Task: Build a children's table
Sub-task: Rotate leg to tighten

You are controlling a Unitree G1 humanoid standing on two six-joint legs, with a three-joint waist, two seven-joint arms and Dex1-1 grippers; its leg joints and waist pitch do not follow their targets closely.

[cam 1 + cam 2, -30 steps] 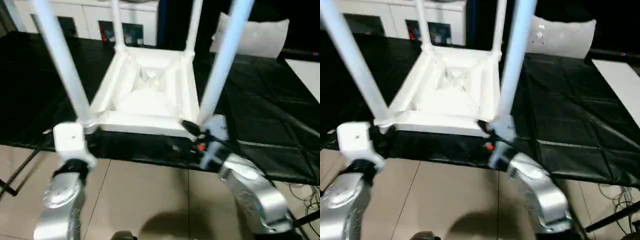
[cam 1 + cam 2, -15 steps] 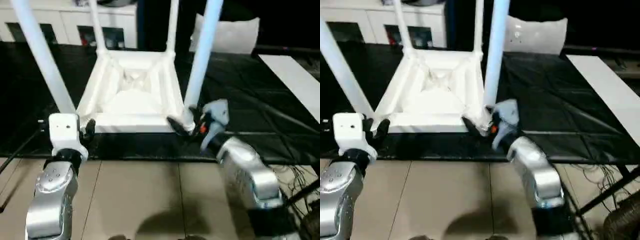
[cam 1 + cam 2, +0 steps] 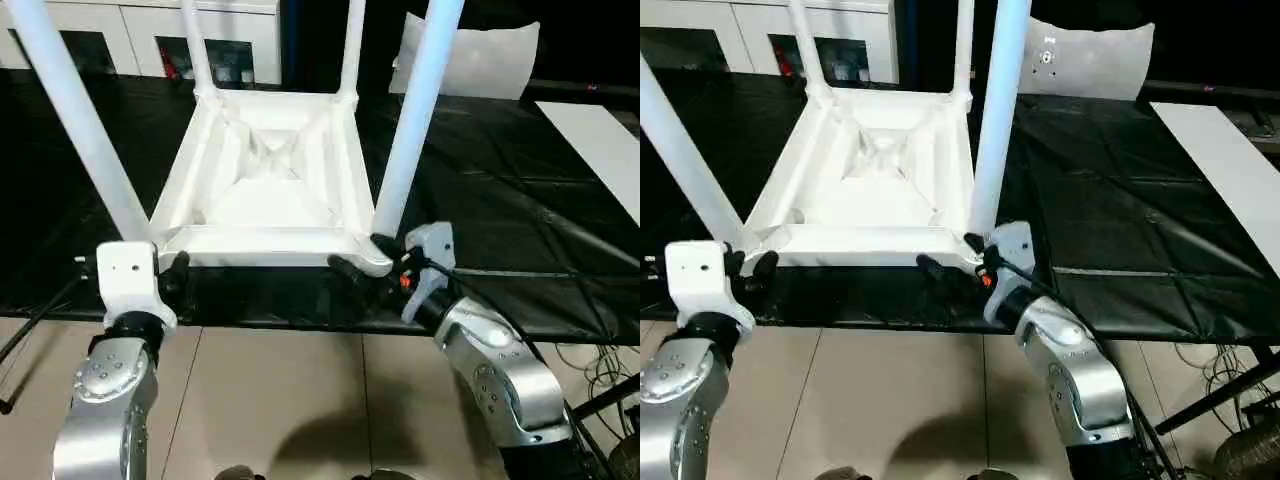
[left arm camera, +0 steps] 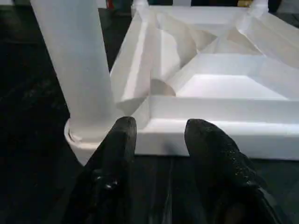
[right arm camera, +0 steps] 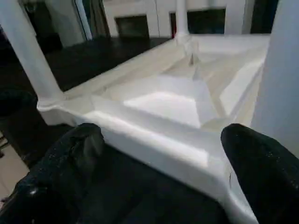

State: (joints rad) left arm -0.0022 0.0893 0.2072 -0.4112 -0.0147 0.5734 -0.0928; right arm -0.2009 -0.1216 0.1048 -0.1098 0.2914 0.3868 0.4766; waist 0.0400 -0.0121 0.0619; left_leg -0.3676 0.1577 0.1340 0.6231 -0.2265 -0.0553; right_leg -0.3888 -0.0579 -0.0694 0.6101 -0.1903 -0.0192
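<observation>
— Fingers first: what are both pairs doing?

— From the head view, the right gripper [image 3: 363, 262] is spread wide at the upturned children's table [image 3: 262, 180] corner nearest the worktop [image 3: 520, 200] front edge; the left gripper [image 3: 172, 272] sits half-parted at the other front corner.

— Holding anything?

— No. In the left wrist view, its fingers [image 4: 119, 140] grasp nothing, just short of the rim.

— Right wrist view?

— Fingertips [image 5: 79, 144] straddle the rim, likely readying to flip it.
</observation>
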